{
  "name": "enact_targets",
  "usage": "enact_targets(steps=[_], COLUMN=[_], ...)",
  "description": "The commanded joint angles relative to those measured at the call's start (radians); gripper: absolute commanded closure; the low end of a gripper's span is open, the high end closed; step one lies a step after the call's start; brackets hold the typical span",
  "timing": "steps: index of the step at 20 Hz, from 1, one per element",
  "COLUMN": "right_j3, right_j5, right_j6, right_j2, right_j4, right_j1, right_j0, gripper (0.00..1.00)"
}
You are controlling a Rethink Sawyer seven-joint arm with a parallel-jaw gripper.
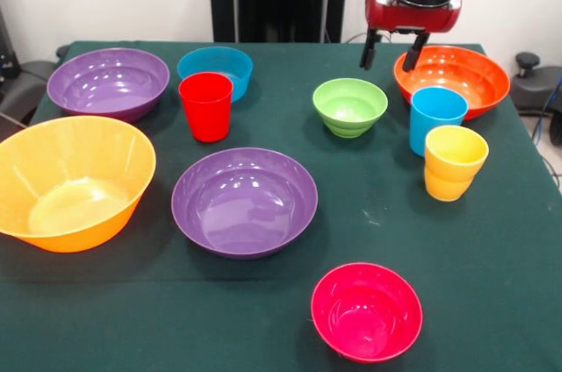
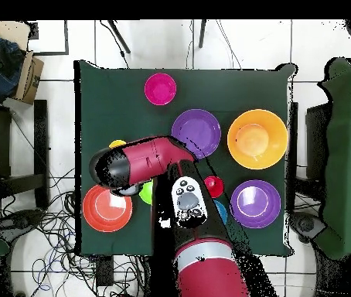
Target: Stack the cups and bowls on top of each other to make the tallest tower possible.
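Gripper [image 1: 393, 49] hangs empty, fingers apart, at the left rim of the orange bowl [image 1: 465, 82]. Blue cup [image 1: 436, 118] stands just in front of that bowl; yellow cup [image 1: 454, 161] beside it, possibly two nested. Red cup [image 1: 206, 105] stands before the blue bowl [image 1: 215, 65]. Green bowl [image 1: 349, 105] sits mid-table, nothing stacked on it.

Red cup [image 1: 206, 105], purple bowls [image 1: 244, 200], green cloth [image 1: 492, 284]

Green-clothed table [image 1: 492, 240]: bowls [image 1: 244, 201], cups [image 1: 206, 106] standing apart.
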Motion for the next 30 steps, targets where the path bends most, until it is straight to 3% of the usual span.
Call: enact_targets(steps=[1,18,30], right_j3=[0.101,0.177,0.206], right_j5=[-0.092,-0.219,-0.314], right_j6=[0.074,0.078,0.015], right_j2=[0.000,0.000,0.013], right_j4=[-0.023,-0.017,-0.041], right_j1=[-0.035,-0.074,-0.042], right_j0=[0.034,0.013,-0.083], gripper=[0.00,0.00,0.00])
